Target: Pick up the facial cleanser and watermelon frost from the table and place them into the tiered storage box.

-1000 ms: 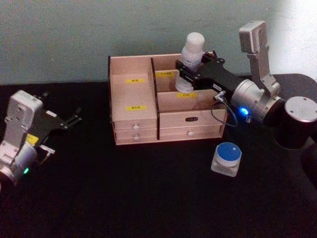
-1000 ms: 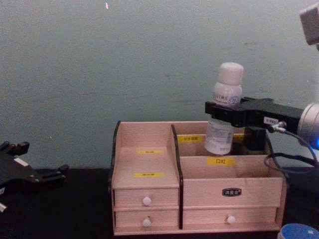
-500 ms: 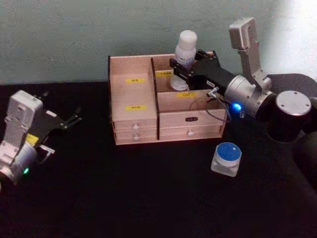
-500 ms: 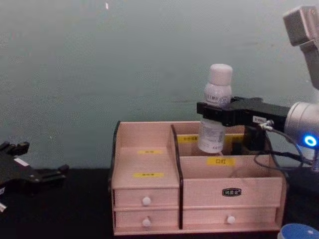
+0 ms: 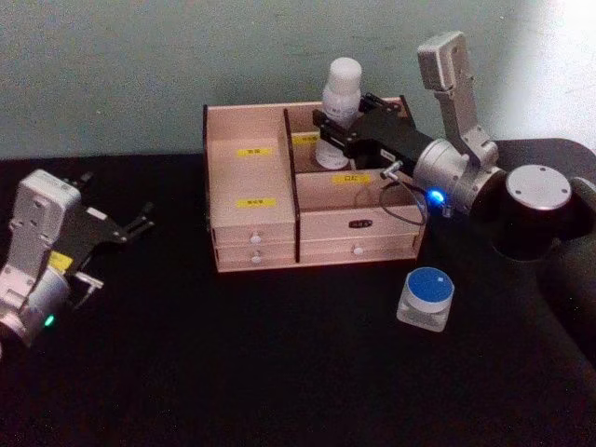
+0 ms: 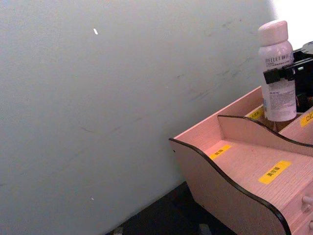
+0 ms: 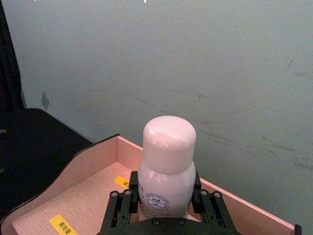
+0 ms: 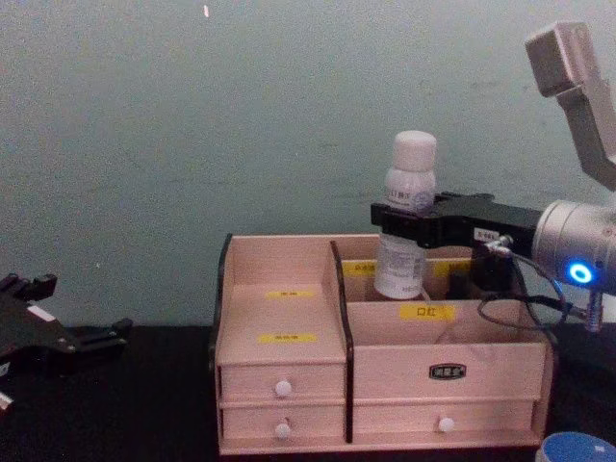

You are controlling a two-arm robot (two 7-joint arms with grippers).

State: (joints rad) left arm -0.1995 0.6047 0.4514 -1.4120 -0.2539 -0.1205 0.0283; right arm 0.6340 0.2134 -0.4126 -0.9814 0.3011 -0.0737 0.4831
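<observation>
Above the tiered storage box point(image 5: 244, 177), right pincer point(image 5: 337, 128) tight around white bottle point(image 5: 342, 79).

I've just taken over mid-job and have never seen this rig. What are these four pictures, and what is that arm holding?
It is a two-armed robot. One picture looks down from its head, one looks across the table from its chest, and each wrist carries a camera. The right gripper is shut on a white bottle, upright, its base above the back right compartment of the tiered storage box. A blue-lidded jar stands on the black table. The left gripper hangs open at left.
</observation>
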